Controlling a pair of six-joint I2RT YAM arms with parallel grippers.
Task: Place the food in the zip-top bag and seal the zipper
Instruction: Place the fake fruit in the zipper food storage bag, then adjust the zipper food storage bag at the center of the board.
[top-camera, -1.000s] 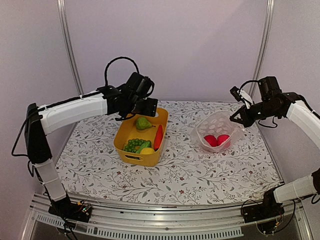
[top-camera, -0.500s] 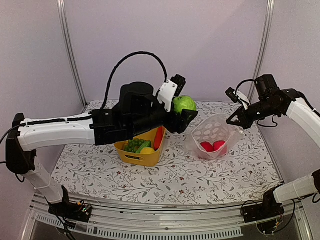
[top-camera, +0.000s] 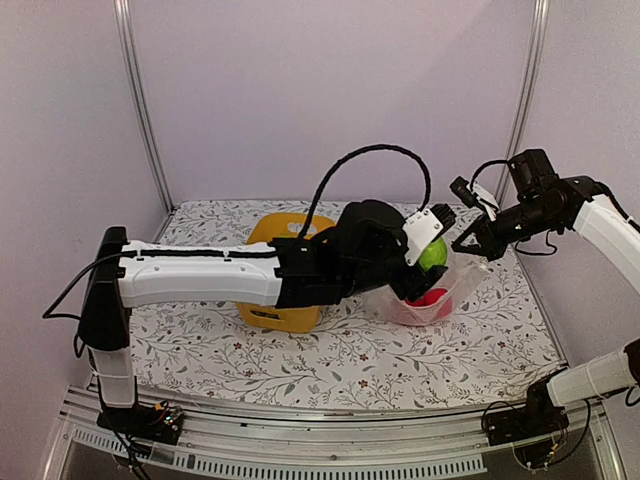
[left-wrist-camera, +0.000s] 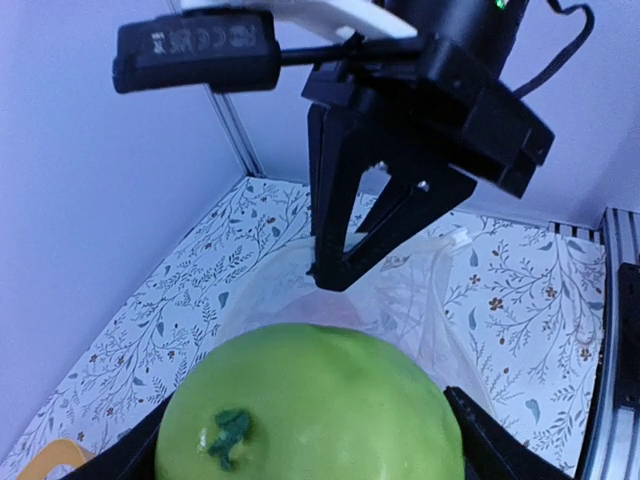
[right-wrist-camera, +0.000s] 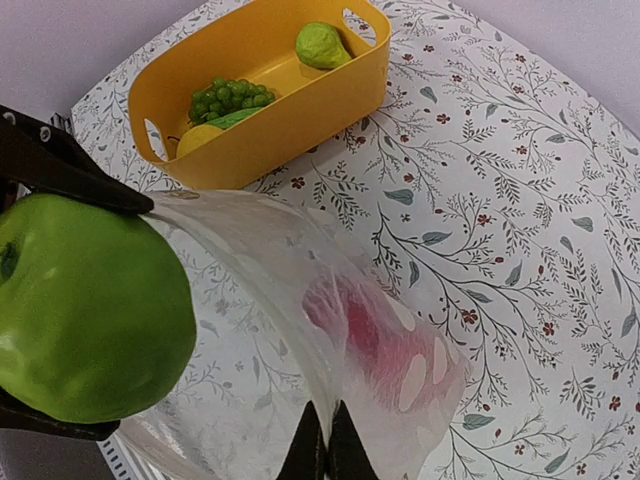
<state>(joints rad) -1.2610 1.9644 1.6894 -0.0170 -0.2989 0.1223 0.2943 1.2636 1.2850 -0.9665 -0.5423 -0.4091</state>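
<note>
Since the earlier frames the left arm has swung right across the table (top-camera: 350, 365). It has carried the green apple (top-camera: 433, 252) from over the yellow basket (top-camera: 268, 316) to the mouth of the zip-top bag (top-camera: 458, 283). The right arm has barely shifted.

The left gripper (top-camera: 428, 260) has its jaws spread wide and clamped on either side of the green apple (left-wrist-camera: 310, 410). The wrist view shows a dark finger at each lower corner against the fruit. The apple hangs just above the bag's open mouth, at its left side.

The right gripper (top-camera: 463, 241) is pinched fully closed on the far right rim of the bag, holding that edge up so the clear pouch (right-wrist-camera: 300, 290) stands open. From the left wrist, its black fingertips (left-wrist-camera: 335, 268) nip the plastic just beyond the apple. Red pieces (top-camera: 430, 297) of food lie at the bottom of the bag, blurred pink through the film (right-wrist-camera: 352, 322). The bag rests on the table right of the basket and is unsealed.

In the basket (right-wrist-camera: 262, 135) remain a green pear (right-wrist-camera: 320, 45), a bunch of green grapes (right-wrist-camera: 226, 97) and a yellow piece (right-wrist-camera: 195, 140).
</note>
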